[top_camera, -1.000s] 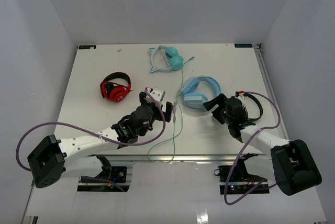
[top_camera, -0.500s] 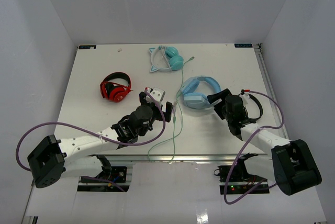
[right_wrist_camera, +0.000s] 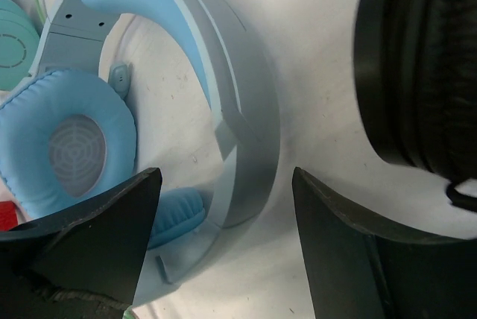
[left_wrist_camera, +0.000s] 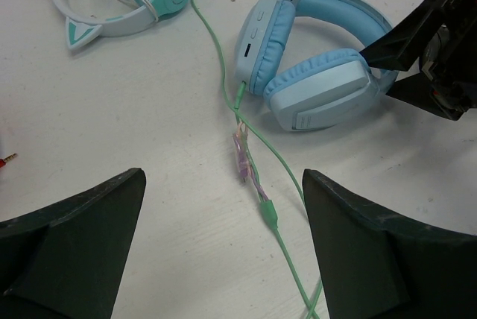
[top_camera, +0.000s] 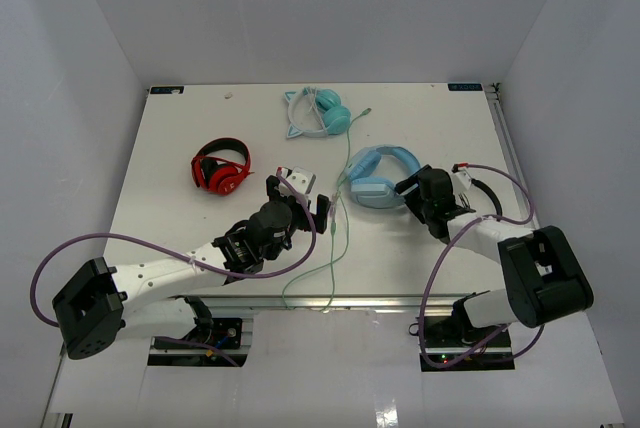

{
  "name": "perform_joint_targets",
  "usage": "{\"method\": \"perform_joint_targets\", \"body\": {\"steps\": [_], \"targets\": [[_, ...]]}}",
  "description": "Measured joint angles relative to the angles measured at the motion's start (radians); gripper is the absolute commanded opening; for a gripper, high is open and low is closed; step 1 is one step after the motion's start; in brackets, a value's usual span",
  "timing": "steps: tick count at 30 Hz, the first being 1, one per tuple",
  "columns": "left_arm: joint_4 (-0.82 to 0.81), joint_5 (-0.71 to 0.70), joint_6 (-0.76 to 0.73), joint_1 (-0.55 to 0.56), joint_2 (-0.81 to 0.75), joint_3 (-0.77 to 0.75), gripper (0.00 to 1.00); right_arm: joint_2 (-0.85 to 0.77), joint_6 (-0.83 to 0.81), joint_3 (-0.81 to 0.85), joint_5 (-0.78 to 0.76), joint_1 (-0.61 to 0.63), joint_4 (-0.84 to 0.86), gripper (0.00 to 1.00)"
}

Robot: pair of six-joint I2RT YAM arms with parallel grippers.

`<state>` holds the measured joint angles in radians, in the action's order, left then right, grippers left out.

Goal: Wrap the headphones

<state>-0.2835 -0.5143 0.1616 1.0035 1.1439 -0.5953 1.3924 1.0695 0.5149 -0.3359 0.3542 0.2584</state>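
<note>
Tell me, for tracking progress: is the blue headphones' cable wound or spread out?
Spread out: the cable trails loose away from the headphones, none looped around them.

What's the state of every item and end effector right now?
light-blue headphones: lying on the table, not gripped
pale-green cable: unwrapped, trailing loose toward the near edge
left end effector: open, above the cable, holding nothing
right end effector: open, headband between its fingers, not clamped
teal cat-ear headphones: lying at the far side
red-and-black headphones: lying folded, far left
black headphones: lying beside the right arm
</note>
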Motion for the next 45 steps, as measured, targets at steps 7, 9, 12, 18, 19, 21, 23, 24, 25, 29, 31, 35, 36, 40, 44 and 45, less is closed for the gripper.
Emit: {"method": "perform_joint_targets", "body": {"steps": [7, 9, 12, 18, 19, 21, 23, 24, 25, 29, 31, 35, 36, 40, 44, 45], "targets": [[0.0, 0.0, 0.0, 0.0, -0.001, 0.0, 0.94, 0.118, -0.104, 0.095, 0.027, 0.0, 0.002, 0.44], [0.001, 0.0, 0.0, 0.0, -0.003, 0.0, 0.94, 0.135, -0.143, 0.118, 0.038, 0.0, 0.0, 0.37], [0.003, 0.0, 0.0, 0.0, -0.008, 0.0, 0.94, 0.141, -0.208, 0.14, 0.044, 0.001, -0.005, 0.2], [0.003, 0.0, 0.0, 0.0, -0.013, 0.0, 0.94, 0.123, -0.351, 0.145, 0.061, 0.003, -0.047, 0.08], [0.003, 0.0, 0.0, 0.0, -0.014, 0.0, 0.94, 0.107, -0.373, 0.145, 0.069, 0.003, -0.056, 0.08], [0.003, 0.0, 0.0, 0.0, -0.014, 0.0, 0.94, 0.063, -0.418, 0.147, 0.086, 0.004, -0.076, 0.08], [0.003, 0.0, 0.0, 0.0, -0.014, 0.0, 0.94, 0.02, -0.452, 0.152, 0.1, 0.004, -0.088, 0.08], [0.003, 0.0, 0.0, 0.0, -0.014, 0.0, 0.94, 0.0, -0.467, 0.156, 0.108, 0.004, -0.091, 0.08], [0.003, 0.0, 0.0, 0.0, -0.014, 0.0, 0.94, -0.021, -0.481, 0.158, 0.118, 0.005, -0.092, 0.08], [0.003, 0.0, 0.0, 0.0, -0.014, 0.0, 0.94, -0.1, -0.525, 0.165, 0.193, 0.005, -0.096, 0.08], [0.004, 0.003, 0.001, 0.0, -0.014, 0.0, 0.92, -0.114, -0.54, 0.18, 0.259, 0.005, -0.102, 0.08], [0.038, 0.059, 0.012, 0.0, -0.06, 0.0, 0.9, -0.122, -0.57, 0.221, 0.45, 0.001, -0.127, 0.08], [0.053, 0.084, 0.019, 0.0, -0.087, -0.002, 0.89, -0.129, -0.575, 0.228, 0.499, -0.002, -0.134, 0.08], [0.121, 0.271, 0.043, 0.0, -0.248, -0.085, 0.85, -0.21, -0.568, 0.244, 0.695, -0.011, -0.152, 0.08], [0.137, 0.427, 0.025, 0.001, -0.394, -0.238, 0.88, -0.305, -0.504, 0.28, 0.923, -0.018, -0.107, 0.08], [0.135, 0.445, 0.013, 0.001, -0.424, -0.264, 0.9, -0.325, -0.475, 0.289, 0.982, -0.018, -0.078, 0.08]]}}
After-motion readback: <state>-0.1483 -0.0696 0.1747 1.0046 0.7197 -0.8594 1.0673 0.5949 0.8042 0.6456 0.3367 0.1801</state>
